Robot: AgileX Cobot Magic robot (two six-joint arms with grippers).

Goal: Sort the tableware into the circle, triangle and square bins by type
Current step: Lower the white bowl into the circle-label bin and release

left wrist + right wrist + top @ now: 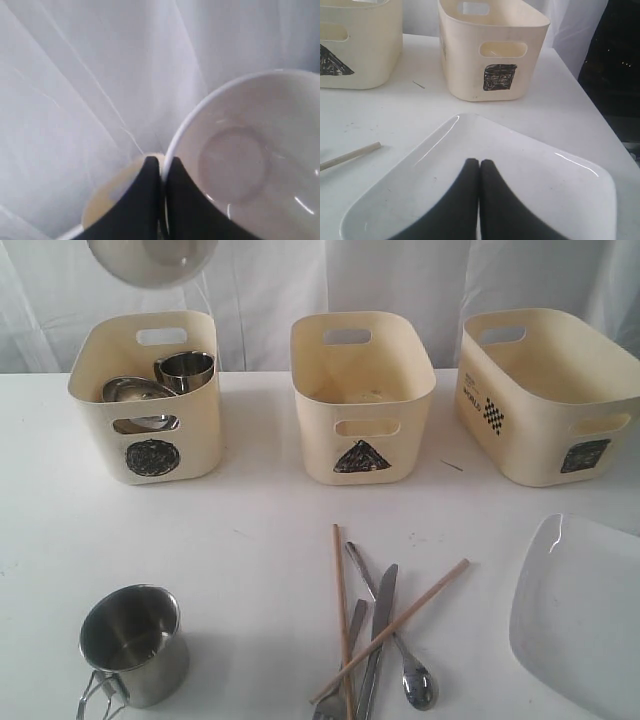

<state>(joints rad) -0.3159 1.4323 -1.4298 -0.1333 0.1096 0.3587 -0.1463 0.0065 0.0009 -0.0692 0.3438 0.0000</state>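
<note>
My left gripper [162, 164] is shut on the rim of the small white bowl [250, 165]. The bowl hangs tilted at the top of the exterior view [150, 260], high above the circle bin [95, 390]. That bin holds a steel bowl [135, 392] and a steel mug [186, 368]. A second steel mug [133, 643] stands at the table's front left. Two chopsticks [342, 610], a knife [380, 625], a spoon [415, 680] and a fork [340, 680] lie crossed at the front middle. My right gripper [479, 164] is shut and empty over the white square plate [545, 185].
The triangle bin [320, 430] stands at the back middle and the square bin [530, 440] at the back right. The plate [585, 620] lies at the front right near the table's edge. White curtains hang behind the bins.
</note>
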